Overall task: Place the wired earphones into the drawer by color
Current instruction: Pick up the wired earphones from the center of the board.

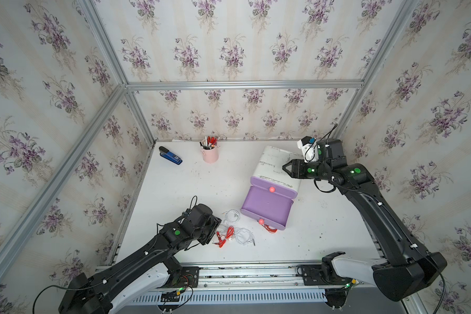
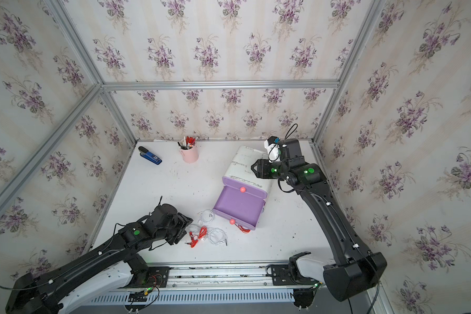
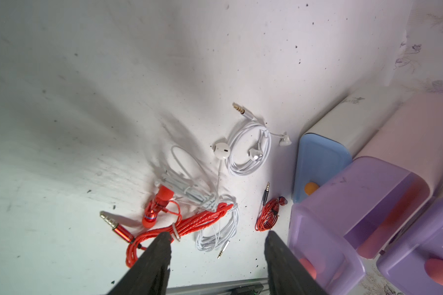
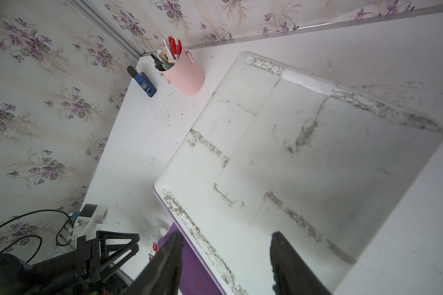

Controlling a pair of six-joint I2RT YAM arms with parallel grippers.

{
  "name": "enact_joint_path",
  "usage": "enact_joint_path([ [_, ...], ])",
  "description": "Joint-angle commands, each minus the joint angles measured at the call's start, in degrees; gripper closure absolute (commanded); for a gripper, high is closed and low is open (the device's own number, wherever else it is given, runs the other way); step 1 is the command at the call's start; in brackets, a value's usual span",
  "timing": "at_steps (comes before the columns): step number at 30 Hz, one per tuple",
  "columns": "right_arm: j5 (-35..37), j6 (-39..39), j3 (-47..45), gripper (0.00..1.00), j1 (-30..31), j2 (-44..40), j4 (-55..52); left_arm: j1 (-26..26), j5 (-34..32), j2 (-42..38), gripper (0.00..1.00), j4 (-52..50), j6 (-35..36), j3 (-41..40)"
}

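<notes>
The left gripper (image 3: 218,233) is held spread and empty above the red and white earphones (image 3: 202,219), heaped at 8 o'clock of the purple drawer (image 1: 267,206). The right gripper (image 4: 226,233) is spread and empty over the cabinet (image 1: 269,163).

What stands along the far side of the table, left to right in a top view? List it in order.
In order: blue stapler → pink pen cup → white-topped drawer cabinet.
</notes>
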Motion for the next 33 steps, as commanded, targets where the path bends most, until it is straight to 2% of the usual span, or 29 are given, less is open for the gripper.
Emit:
enact_joint_path([
  [1,1.3,-0.7,-0.3,0.42,0.0,-0.1,1.3,-0.6,-0.7,2.1,0.38,1.8,-1.4,0.3],
  [7,2.9,-2.0,-0.2,0.42,0.0,-0.4,0.5,-1.4,-1.9,2.8,0.39,3.1,-3.0,-1.4],
  [14,2.6,-1.9,-1.4,0.42,0.0,-0.8,1.2,-1.8,-2.9,5.3,0.40,10.1,-4.7,-3.7],
  [27,4.8,-3.7,-2.6,0.41,0.0,-2.2,0.8,-2.3,-5.2,12.0,0.44,13.2,-2.1,-2.4],
  [33,5.4,-4.3,-3.0,0.41,0.0,-2.4,0.3,-2.2,-6.6,13.9,0.54,13.7,-1.3,-2.0],
])
